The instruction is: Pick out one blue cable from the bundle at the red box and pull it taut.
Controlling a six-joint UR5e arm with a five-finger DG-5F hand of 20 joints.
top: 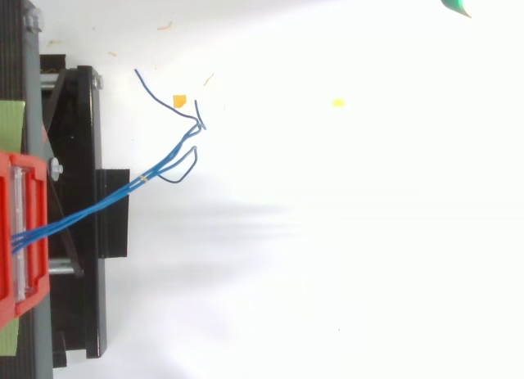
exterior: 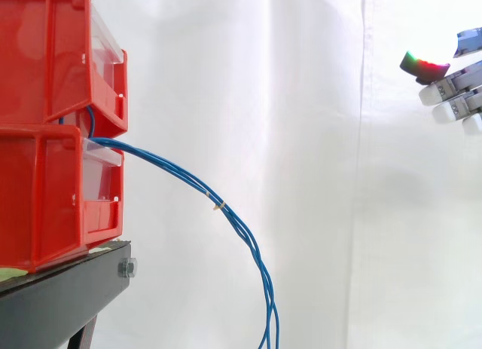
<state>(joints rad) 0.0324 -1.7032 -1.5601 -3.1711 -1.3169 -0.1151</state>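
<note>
White curtain (exterior: 301, 78) backs the work, where the hand (exterior: 453, 86), fingers loosely straight and empty, hangs well apart from the blue cables (exterior: 183, 176) drooping out of the red box (exterior: 53, 198) ahead of and below it, so it should reach low and pinch only one strand.

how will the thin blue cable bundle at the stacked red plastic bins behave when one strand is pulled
Probably floppy and light: the thin blue cable bundle sags from the stacked red plastic bins. The small pale tie will likely drag neighbouring strands along. Its loose ends curl, suggesting some springiness.
</note>
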